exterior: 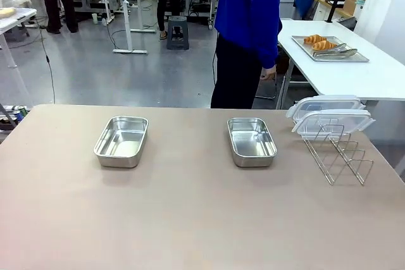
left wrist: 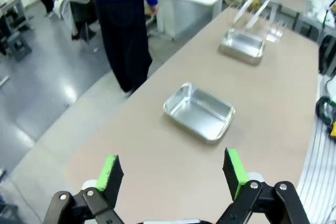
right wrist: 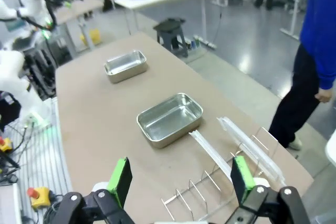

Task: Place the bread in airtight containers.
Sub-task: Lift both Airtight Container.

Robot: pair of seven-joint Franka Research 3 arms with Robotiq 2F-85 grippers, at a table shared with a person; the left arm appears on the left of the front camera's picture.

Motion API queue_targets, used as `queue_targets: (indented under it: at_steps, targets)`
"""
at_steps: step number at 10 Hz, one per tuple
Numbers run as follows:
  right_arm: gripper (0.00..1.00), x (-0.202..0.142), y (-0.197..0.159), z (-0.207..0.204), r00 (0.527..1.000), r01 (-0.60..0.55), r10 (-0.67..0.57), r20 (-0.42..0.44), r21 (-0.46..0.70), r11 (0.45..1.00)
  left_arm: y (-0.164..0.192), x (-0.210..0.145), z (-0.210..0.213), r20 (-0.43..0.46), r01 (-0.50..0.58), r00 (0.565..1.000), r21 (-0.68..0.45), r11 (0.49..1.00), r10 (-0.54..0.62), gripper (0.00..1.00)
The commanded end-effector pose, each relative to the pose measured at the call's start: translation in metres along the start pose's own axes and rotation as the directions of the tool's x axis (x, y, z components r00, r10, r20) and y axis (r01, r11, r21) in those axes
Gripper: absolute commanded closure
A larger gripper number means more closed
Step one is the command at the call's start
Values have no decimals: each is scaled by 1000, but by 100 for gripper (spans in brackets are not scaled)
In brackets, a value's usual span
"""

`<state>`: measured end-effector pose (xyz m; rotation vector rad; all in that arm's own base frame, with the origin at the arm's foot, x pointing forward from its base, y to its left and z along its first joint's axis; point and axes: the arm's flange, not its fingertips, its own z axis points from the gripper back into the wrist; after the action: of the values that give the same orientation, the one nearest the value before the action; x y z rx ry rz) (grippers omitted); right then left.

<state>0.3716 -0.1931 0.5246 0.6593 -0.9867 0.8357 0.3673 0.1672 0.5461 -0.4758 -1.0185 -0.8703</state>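
Two empty steel containers sit on the tan table: the left container and the right container. Their two clear lids rest on a wire rack at the table's right. Two croissants lie on a metal tray on the white side table behind. My left gripper hangs open above the near table, short of the left container. My right gripper is open short of the rack.
A person in a blue top stands at the table's far edge, turned toward the white side table. Metal tongs lie on the tray beside the croissants. Desks and a stool stand farther back.
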Motion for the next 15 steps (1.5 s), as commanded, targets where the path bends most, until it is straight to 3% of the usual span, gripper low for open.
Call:
queue_targets:
  at_steps: [1, 2, 3, 4, 15]
  targets:
    - [0, -10, -9, 5, 999, -6, 6, 36, 20, 1000, -11, -7, -11, 70, 20, 997, -30, 999, -18, 0]
    - [0, -13, -10, 8, 999, -3, 2, 51, 19, 1000, -13, -6, -12, 83, 18, 996, -34, 999, -16, 0]
    - [0, -14, -11, 12, 999, 1, -3, 51, 24, 1000, -11, -4, -11, 60, -50, 997, -14, 999, 51, 0]
    - [0, -18, -5, 7, 999, 19, -19, 40, 16, 1000, -11, -3, -9, 67, -2, 998, -26, 1000, 4, 0]
    - [0, -18, -5, 7, 999, 19, -19, 40, 16, 1000, -11, -3, -9, 67, -2, 998, -26, 1000, 4, 0]
